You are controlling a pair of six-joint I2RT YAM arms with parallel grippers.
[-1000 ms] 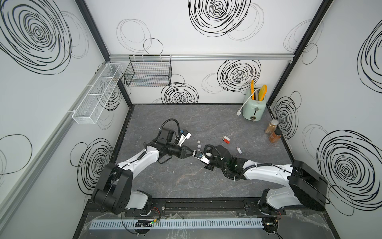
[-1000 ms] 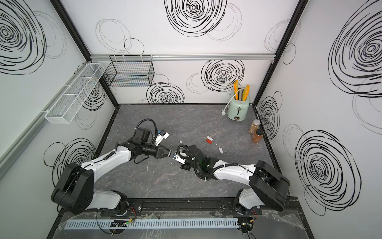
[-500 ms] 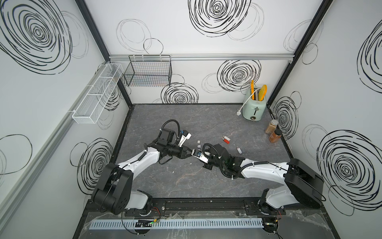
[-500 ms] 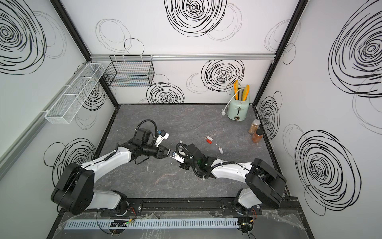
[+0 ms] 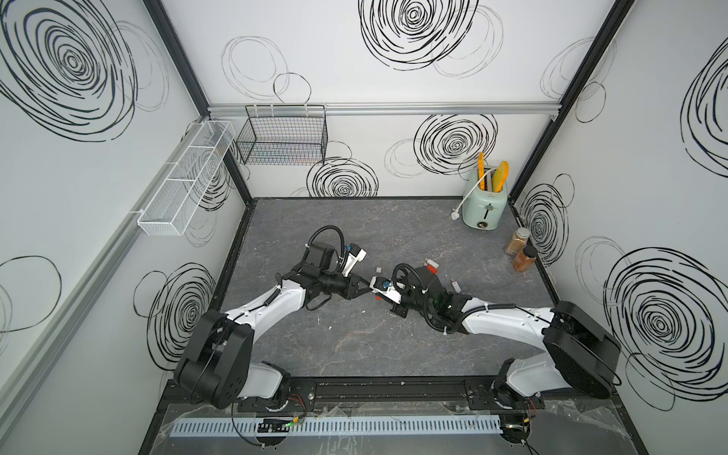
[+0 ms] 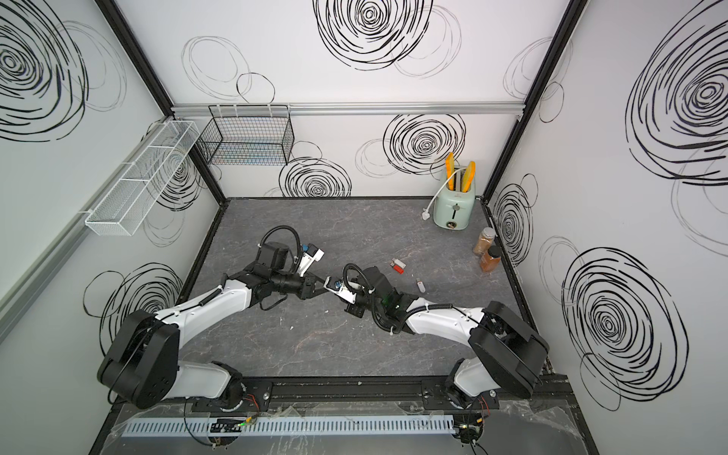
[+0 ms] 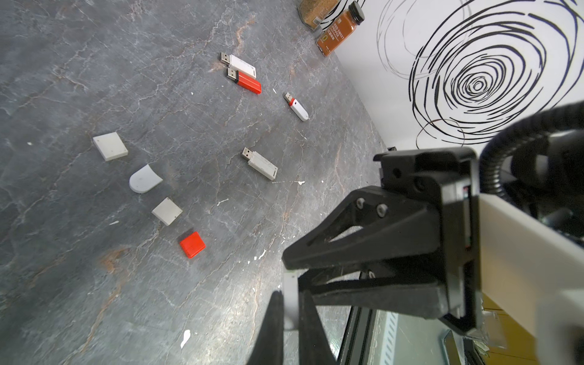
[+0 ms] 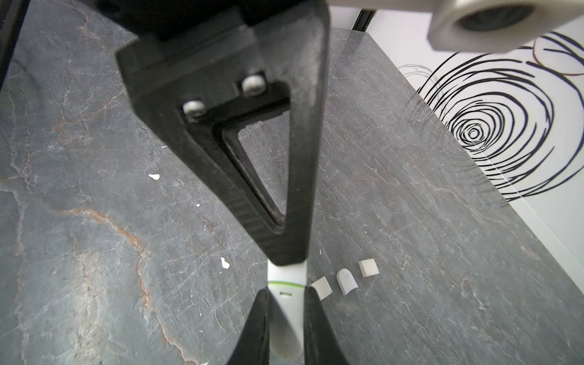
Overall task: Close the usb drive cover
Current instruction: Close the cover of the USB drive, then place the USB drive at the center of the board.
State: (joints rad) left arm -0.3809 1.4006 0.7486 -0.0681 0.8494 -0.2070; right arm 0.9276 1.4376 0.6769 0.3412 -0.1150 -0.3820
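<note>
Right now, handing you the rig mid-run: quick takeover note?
Left gripper: shut on a small white plastic cap.
Right gripper: shut on the white USB drive with a green band; the two meet above the grey stone-look table.
Done: cap and drive picked up and held end to end; full seating cannot be told.
To do: press home, release. Four uncapped drives and four loose caps lie on the table.

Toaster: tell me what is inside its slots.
Two yellow-orange pieces stand upright in the toaster, and their tops stick out above it. The body covers their lower parts and anything deeper in the slots.
</note>
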